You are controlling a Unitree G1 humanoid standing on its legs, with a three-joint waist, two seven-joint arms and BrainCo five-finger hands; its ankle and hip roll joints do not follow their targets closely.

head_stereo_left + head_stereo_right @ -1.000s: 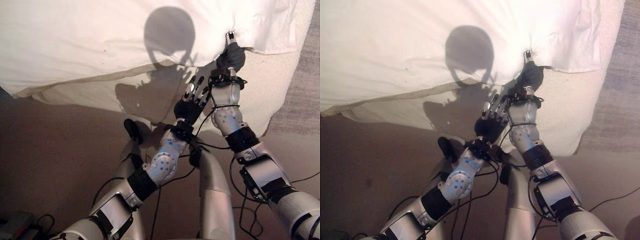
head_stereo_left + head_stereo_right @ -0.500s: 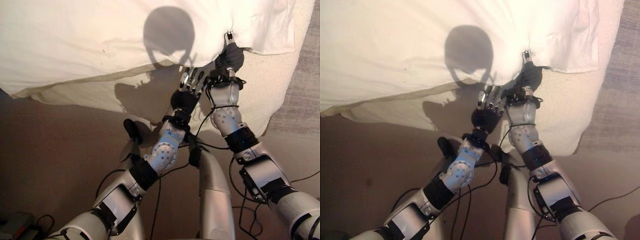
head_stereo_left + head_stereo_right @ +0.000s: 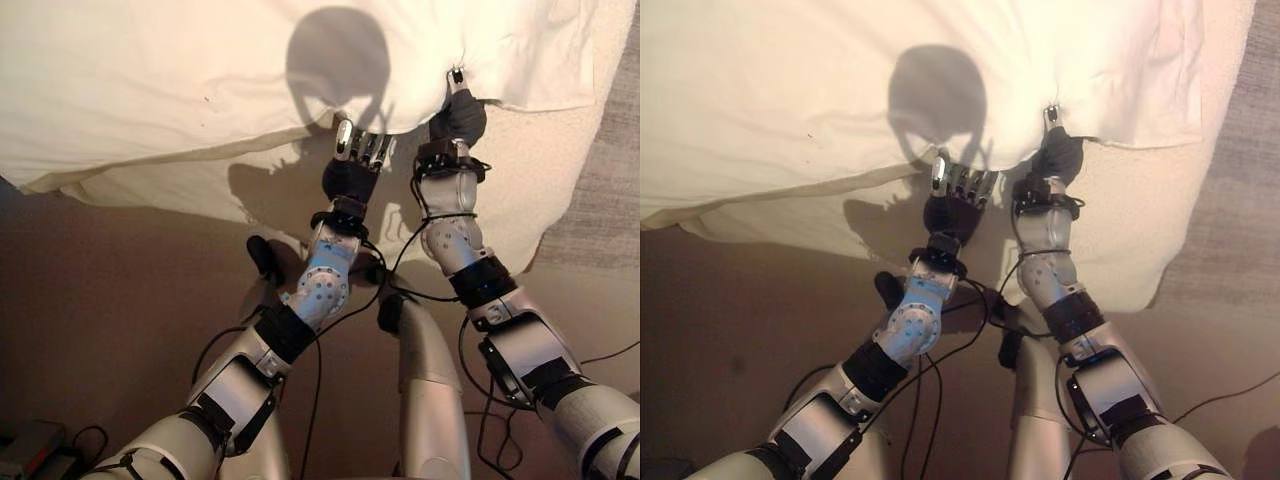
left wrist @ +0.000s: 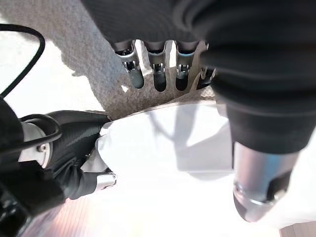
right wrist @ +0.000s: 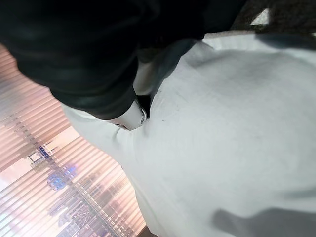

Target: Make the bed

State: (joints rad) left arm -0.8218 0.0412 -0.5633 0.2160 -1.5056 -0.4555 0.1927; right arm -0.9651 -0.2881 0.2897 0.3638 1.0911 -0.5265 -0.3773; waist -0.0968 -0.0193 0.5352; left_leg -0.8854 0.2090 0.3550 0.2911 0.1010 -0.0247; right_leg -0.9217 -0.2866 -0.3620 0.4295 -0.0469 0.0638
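Over the last second the left hand [image 3: 360, 150] had travelled up and away from the robot, from low beside the right forearm to the near edge of the white sheet [image 3: 200, 80], where its fingers [image 4: 159, 74] reached out straight and relaxed, gripping nothing, their dark tips just short of the hem above the textured cream mattress cover [image 3: 530, 170]. That sheet, the largest thing in sight, lay spread across the far part of the bed with its near edge hanging loose and rumpled, sagging down toward the left. The right hand [image 3: 458, 115] had kept its place to the right of the left hand, clenched on a bunched fold of the sheet's edge, a thumb tip showing above the cloth. By my judgement the left hand was coming in for a second hold beside the first, so both could draw the sheet taut; the bed was far from made. No containers were present.
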